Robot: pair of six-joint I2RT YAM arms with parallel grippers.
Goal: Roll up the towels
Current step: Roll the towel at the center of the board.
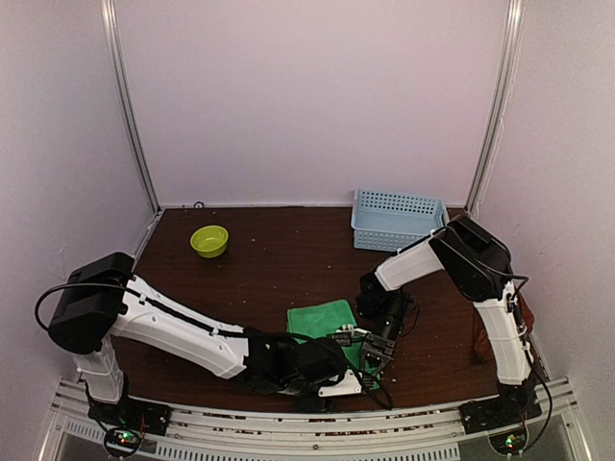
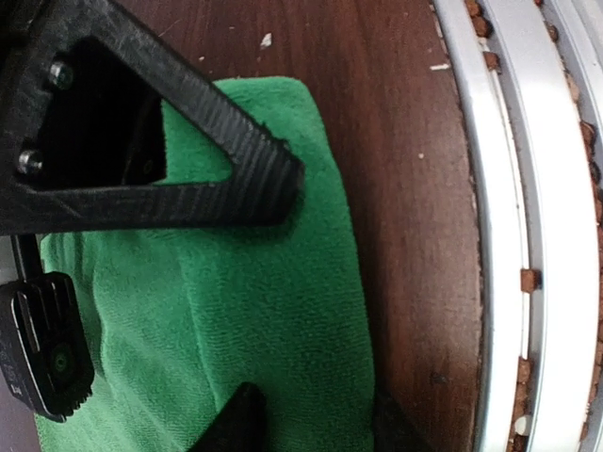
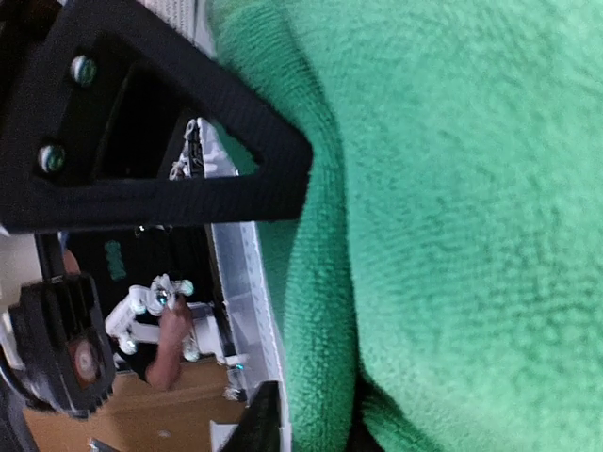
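Note:
The green towel (image 1: 319, 320) lies on the dark wooden table near its front edge, its near side folded into a thick roll. My left gripper (image 1: 336, 370) reaches in from the left over that near side. In the left wrist view its jaws (image 2: 273, 292) stand apart, one tip on the green towel (image 2: 207, 311) and the other just past its edge. My right gripper (image 1: 373, 353) comes down at the towel's right corner. Its jaws (image 3: 287, 292) are also apart, right at the thick edge of the green towel (image 3: 452, 235). A strip of the rust towel (image 1: 477, 344) shows behind the right arm.
A light-blue basket (image 1: 397, 219) stands at the back right and a lime-green bowl (image 1: 209, 240) at the back left. The metal rail (image 2: 528, 188) runs along the table's near edge, close to the towel. Both grippers work within a hand's width of each other.

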